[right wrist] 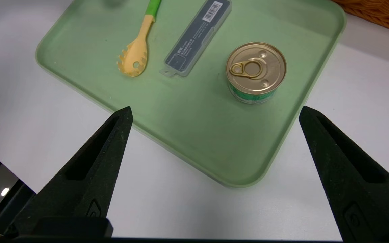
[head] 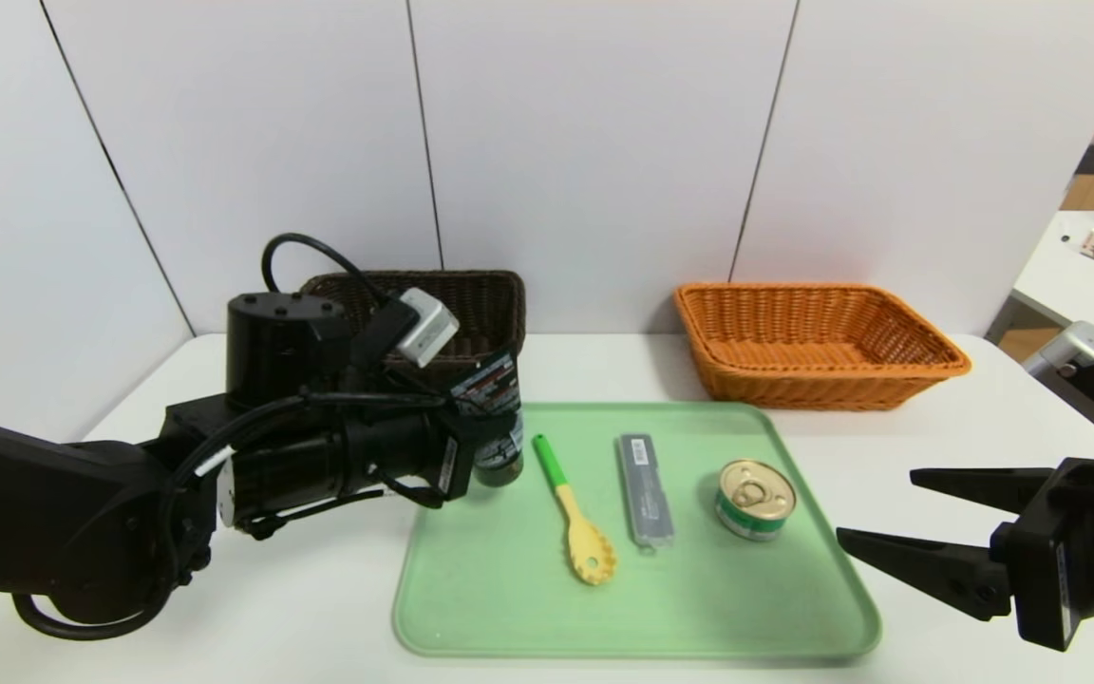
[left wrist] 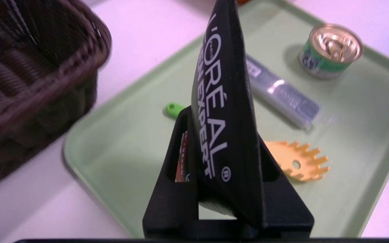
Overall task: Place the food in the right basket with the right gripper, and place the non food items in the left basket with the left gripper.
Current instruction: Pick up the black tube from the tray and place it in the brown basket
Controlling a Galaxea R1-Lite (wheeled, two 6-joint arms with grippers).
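At centre-left of the head view, the black tube (left wrist: pixel 219 111) is hanging in the left gripper (head: pixel 499 427), whose 2 fingers are closing firmly on it. Its tapering shape could be slipping if it clips the dark basket (head: pixel 509 313), upper left. The right gripper (head: pixel 879 508) is waiting wide open and empty, lower right. The green tray (head: pixel 499 622) is lying on a white table (head: pixel 319 617), pale wall panels (head: pixel 594 142) rising behind.

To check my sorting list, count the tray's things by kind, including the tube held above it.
Food can: 1
Slotted spoon: 1
Slim plastic case: 1
L'Oréal tube: 1
Total: 4
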